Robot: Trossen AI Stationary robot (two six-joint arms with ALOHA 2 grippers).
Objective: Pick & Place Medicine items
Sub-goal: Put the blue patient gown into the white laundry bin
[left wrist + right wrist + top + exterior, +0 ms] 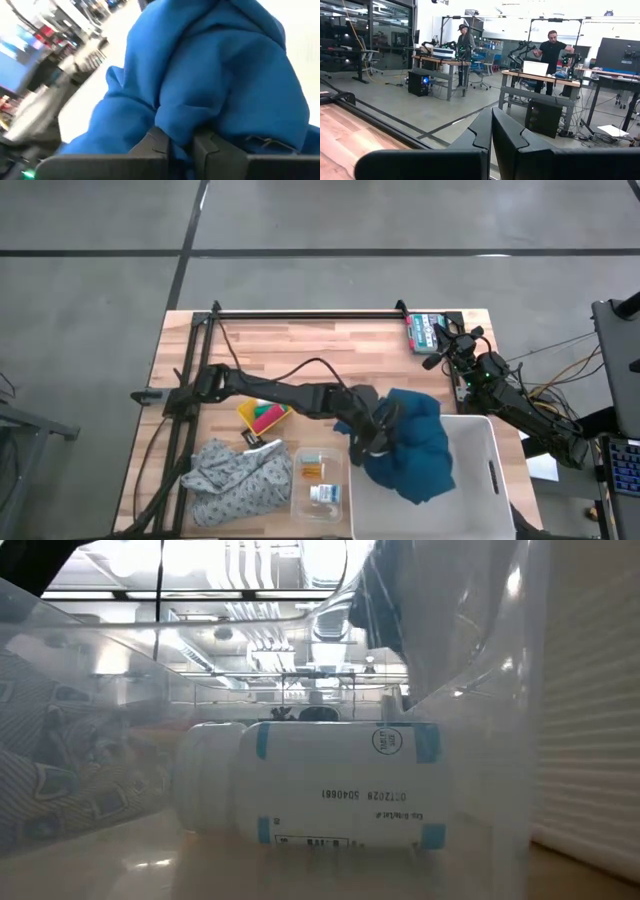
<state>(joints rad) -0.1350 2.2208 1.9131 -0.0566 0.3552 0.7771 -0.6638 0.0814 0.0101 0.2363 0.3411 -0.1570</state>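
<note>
The blue cloth (415,445) drapes over the white bin's (480,480) near-left rim, the left gripper (383,432) clenched on it. The right gripper (491,125) waits, jaws closed, at the table's far-right edge. The white medicine bottle (310,790) lies sideways in the clear tray (318,485), near edge; the orange item (314,470) is indistinct.

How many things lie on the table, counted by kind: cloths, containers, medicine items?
Cloths: 2, blue cloth held by the left gripper, grey cloth.
Containers: 3, white bin, clear tray, yellow bowl.
Medicine items: 3, amber item, white bottle, carton.
Total: 8.
</note>
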